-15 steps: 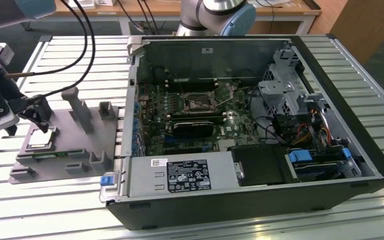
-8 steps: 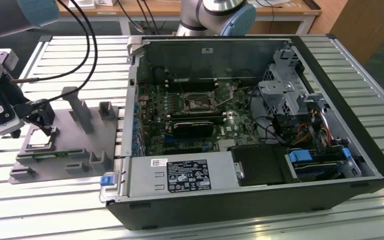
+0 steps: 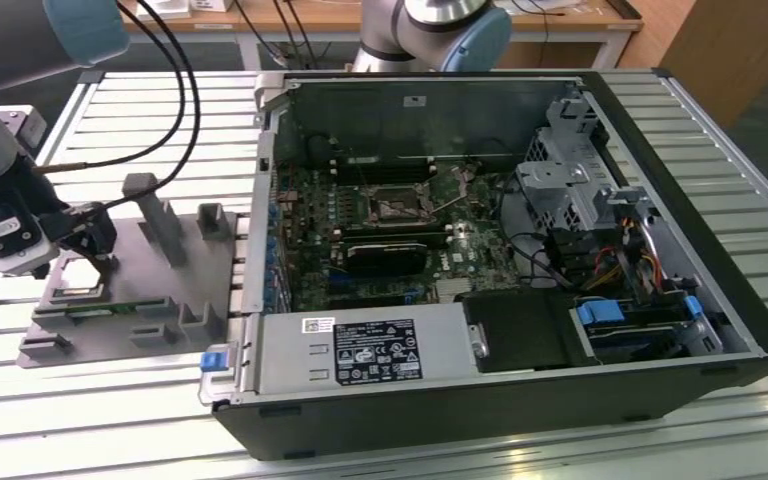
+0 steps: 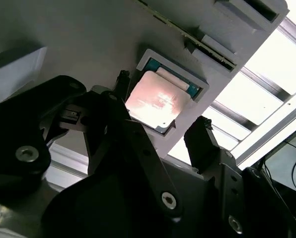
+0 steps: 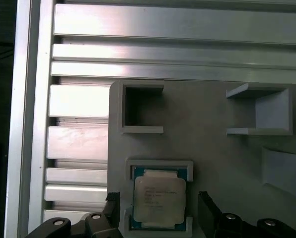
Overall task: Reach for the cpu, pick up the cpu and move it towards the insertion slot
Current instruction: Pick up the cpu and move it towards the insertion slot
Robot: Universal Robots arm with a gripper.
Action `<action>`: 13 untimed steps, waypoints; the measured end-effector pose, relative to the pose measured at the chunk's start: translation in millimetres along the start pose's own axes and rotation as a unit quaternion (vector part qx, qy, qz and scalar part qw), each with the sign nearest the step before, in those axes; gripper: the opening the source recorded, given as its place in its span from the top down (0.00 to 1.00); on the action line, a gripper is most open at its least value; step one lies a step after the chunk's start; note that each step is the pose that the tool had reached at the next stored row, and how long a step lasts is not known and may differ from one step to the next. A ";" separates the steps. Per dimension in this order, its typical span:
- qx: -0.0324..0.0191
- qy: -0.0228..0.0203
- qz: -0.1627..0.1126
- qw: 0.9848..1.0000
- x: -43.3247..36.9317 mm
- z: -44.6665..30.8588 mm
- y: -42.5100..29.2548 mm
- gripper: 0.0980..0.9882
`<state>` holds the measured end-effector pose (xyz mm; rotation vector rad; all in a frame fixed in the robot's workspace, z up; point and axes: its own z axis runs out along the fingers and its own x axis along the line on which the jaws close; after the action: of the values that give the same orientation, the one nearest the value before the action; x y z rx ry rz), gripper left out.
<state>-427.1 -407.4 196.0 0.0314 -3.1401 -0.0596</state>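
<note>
Grey tray [image 5: 212,148] with cpu [image 5: 159,198], slatted table [image 5: 163,25]

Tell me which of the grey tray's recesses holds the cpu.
The framed recess straddled by the open tool holds the cpu; the square recess next to it and the open-sided one farther along are empty.

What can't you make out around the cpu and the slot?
Exterior view: the insertion slot is too small to show its lever's position.
First wrist view: the picture's edge cuts off the open jaws flanking the cpu, so their height over it is unclear.
Second wrist view: glare washes out the cpu's top.
</note>
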 end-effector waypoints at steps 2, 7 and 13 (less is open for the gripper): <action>0.000 0.000 0.000 1.000 0.0 1.5 1.6 0.30; 0.000 0.000 0.000 1.000 -0.1 7.2 2.5 0.30; 0.001 0.000 0.000 1.000 0.0 13.8 2.3 0.30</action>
<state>-427.1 -404.7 182.3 0.0299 -3.1402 -0.0577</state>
